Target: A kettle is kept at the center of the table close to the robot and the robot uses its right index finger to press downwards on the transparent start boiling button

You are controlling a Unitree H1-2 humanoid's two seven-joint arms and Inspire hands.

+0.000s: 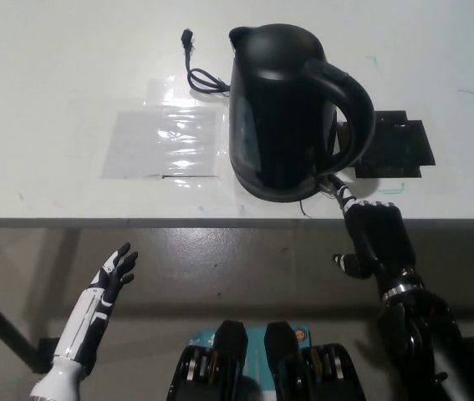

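White tabletop holds the black kettle near its edge, so the right robot hand, one finger out, reaches its button while the left robot hand rests spread.

A clear glossy plastic sheet lies flat on the white table; a black rectangular mat sits well apart.
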